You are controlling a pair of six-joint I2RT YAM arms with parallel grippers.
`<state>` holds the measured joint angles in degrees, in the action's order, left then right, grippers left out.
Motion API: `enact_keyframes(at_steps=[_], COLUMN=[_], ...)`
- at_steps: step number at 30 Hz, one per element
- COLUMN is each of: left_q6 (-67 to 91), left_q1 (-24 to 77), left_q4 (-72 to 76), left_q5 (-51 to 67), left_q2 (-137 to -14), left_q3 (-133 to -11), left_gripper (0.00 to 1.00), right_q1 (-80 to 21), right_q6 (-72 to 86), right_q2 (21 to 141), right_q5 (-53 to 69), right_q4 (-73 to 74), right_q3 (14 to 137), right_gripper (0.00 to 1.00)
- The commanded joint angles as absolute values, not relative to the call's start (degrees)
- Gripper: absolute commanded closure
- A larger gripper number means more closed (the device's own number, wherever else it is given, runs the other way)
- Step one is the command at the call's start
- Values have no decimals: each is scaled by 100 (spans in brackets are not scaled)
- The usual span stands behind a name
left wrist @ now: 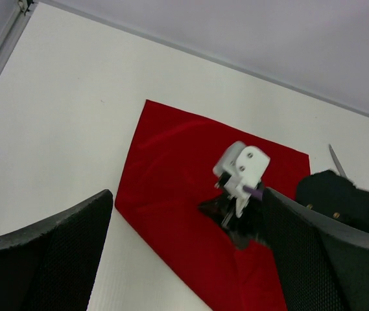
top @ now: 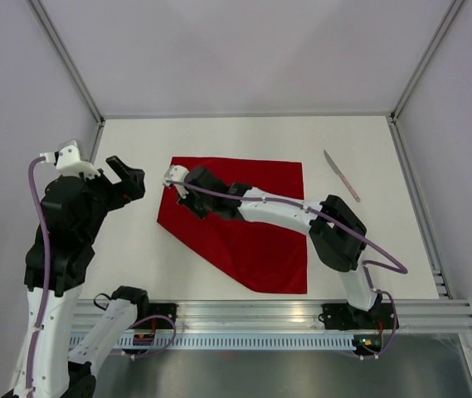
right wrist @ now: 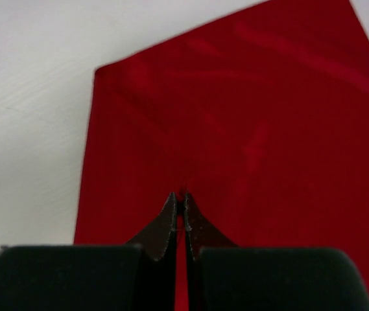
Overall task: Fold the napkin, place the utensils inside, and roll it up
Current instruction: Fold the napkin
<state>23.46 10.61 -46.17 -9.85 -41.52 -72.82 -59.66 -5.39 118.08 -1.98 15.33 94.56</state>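
While the fold is judged only begun, the white flat surface (top: 128,265) carries everything, boxed by pale side panels (top: 20,99) at left, far and right.

Shiny bright red satin napkin (top: 260,224): lies mid-surface, far and right edges straight and flat. Its near-left corner does not lie out square. That side runs as a long diagonal, so the cloth there looks drawn up or turned over. Cannot tell which from above.

Black two-finger right hand (top: 192,207): arm stretched across the napkin to its left part. Fingers pressed tight together with a pinch of red cloth between the tips, creases fanning from the nip. Held so, I judge, to carry that side over for the fold.

Black left hand (top: 126,174): fingers spread wide, holding nothing, just off the napkin's left edge above bare surface. Likely placed aside, ready to pin or smooth.

Thin, straight, pale pinkish utensil (top: 341,175): far right, angled, near the right panel and well apart from the napkin. It is clear of the folding, I judge.

Room: bare surface left of and beyond the cloth. The near edge lies close to the aluminium front rail (top: 260,311), so there is little slack there.
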Motion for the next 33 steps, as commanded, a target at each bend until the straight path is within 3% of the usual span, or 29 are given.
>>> enact_keyframes(at_steps=[1,33], left_q6=[2180,2083], left_q1=[1037,1037], left_q4=[-4210,-3349], left_q5=[-616,-202], left_q2=[-4017,-3867], left_q3=[-6910,-5493], left_gripper=[0,0], right_q1=[-5547,-3156], right_q6=[-790,-844], right_q2=[11321,10925], right_q5=[-518,-554], right_q4=[1644,1257], right_q3=[9089,8271], right_gripper=[100,99])
